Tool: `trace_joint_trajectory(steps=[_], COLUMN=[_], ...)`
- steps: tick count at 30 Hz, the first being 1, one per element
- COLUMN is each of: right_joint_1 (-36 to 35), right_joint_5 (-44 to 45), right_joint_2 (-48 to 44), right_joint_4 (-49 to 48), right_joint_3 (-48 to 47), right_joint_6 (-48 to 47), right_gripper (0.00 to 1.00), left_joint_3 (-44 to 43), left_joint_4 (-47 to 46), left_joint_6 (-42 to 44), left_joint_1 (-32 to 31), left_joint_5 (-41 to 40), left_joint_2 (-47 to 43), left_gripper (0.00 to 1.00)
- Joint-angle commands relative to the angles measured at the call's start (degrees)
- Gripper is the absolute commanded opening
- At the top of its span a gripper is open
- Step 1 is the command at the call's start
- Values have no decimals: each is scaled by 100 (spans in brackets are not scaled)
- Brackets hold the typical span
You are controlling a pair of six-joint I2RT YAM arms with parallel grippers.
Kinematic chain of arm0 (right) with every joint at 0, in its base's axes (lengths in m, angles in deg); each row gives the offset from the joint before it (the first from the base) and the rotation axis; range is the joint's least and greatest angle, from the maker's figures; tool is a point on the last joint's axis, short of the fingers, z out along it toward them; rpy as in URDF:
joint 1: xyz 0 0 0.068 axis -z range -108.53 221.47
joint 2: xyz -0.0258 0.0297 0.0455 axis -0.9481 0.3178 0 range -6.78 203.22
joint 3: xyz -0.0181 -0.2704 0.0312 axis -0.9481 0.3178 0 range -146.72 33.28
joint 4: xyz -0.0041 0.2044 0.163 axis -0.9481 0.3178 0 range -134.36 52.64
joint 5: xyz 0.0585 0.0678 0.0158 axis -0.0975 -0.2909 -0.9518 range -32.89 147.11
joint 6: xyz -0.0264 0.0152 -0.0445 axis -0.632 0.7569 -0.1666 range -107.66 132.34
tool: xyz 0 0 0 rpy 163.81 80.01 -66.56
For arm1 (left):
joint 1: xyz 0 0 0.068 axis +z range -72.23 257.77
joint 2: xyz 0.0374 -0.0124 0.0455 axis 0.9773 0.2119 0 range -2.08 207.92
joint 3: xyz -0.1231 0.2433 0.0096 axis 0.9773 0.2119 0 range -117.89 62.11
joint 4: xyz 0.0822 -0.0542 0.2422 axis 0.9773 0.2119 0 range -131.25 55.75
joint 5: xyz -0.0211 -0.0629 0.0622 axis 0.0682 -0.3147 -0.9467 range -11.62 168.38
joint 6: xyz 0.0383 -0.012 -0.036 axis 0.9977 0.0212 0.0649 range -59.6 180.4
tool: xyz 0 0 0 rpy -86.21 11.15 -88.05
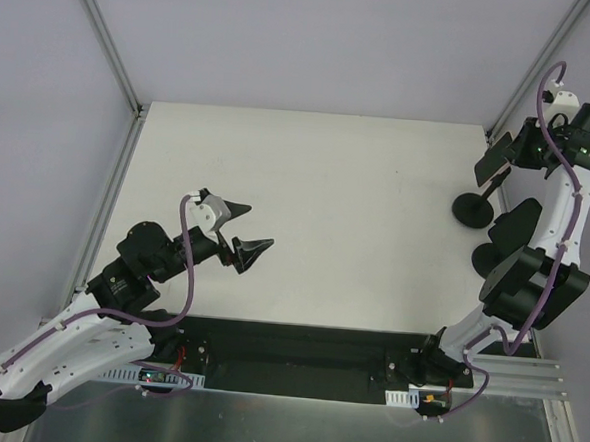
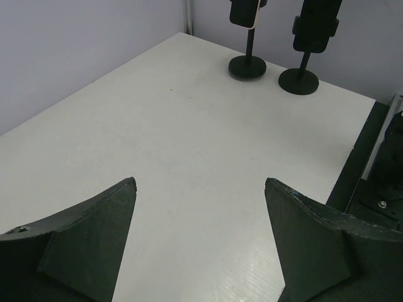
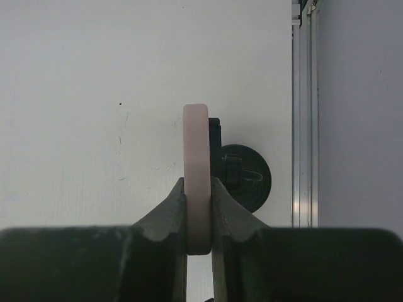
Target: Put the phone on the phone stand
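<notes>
From above, the left gripper (image 1: pixel 257 229) hangs over the near left part of the table (image 1: pixel 327 183), its jaws spread wide with nothing between them and touching nothing. The right gripper (image 1: pixel 508 152) is up at the far right corner, pinching the phone (image 1: pixel 494 158), which shows as a dark slab tilted above the stem of the stand (image 1: pixel 473 209). The stand's round base sits on the table close to the right edge. A second stand (image 1: pixel 515 224) is just nearer, partly hidden behind the right arm. The phone is well apart from the left gripper, across the whole table. In the left wrist view the two jaws stand wide apart at the bottom of the frame, with only bare table between them. Far ahead, both stands rise from their round bases side by side. The phone, with a pale edge, sits at the top of the left-hand stem, cut off by the frame's upper border. In the right wrist view the phone is seen edge-on, a pale pink strip held upright between the two jaws, which press on its flat faces from either side. The stand's dark head lies right against the phone's right face and its base shows below and behind. Whether the phone is seated in the holder cannot be told.
</notes>
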Motion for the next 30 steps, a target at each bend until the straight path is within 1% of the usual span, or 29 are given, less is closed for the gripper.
trace_joint_trajectory(steps=[1,4,8,10,13,14,16,17,18,19,20,21,23,26,27,28,29,30], right_joint_1=[187,240,232,232,240,240,214,205,197,197,179,144,83,-198,-547,-812,-1510,-1891], right_joint_5=[-427,-454,-349,-244,-95,-94,124,213,283,397,485,686,933,2038,3164,3741,5008,5648], right_joint_2=[-111,3,-5,21,22,-22,-153,-198,-251,-329,-356,-409,-505,-821,-962,-998,-1059,-1086], right_joint_4=[-735,-727,-849,-876,-832,-858,-911,-894,-885,-850,-789,-623,-499,-235,-17,159,413,451], right_joint_3=[-494,-433,-161,-73,-99,-72,-20,-37,-54,-89,-264,-379,-651,-845,-915,-994,-1056,-1022], right_joint_6=[-153,-188,-241,-276,-162,-118,-4,31,110,154,216,347,462,708,787,709,639,542], right_gripper=[0,0,0,5,34,50,61,70,74,85,99,97,96,96,96,96,96,96], left_joint_3=[-5,-5,-14,-14,-5,-5,-14,-14,-14,-14,-5,-5,-5,-14,-14,-14,-5,-5], left_joint_4=[-219,-201,-210,-192,-192,-192,-192,-192,-184,-184,-184,-184,-184,-184,-184,-184,-184,-184], left_joint_6=[101,118,101,127,145,119,101,92,92,109,118,118,127,118,110,136,136,145], left_joint_1=[-79,-79,-96,-96,-96,-96,-96,-96,-96,-96,-96,-96,-96,-96,-96,-96,-96,-96], left_joint_5=[-87,-175,-61,-87,-193,-167,-114,-96,-88,-114,-140,-175,-184,-184,-219,-245,-280,-368], left_joint_2=[44,79,88,79,79,88,114,114,114,106,114,106,114,149,150,150,158,158], left_gripper=[82,82,83,83,83,84,84,84,84,85,85,85,85,85,85,85,85,85])
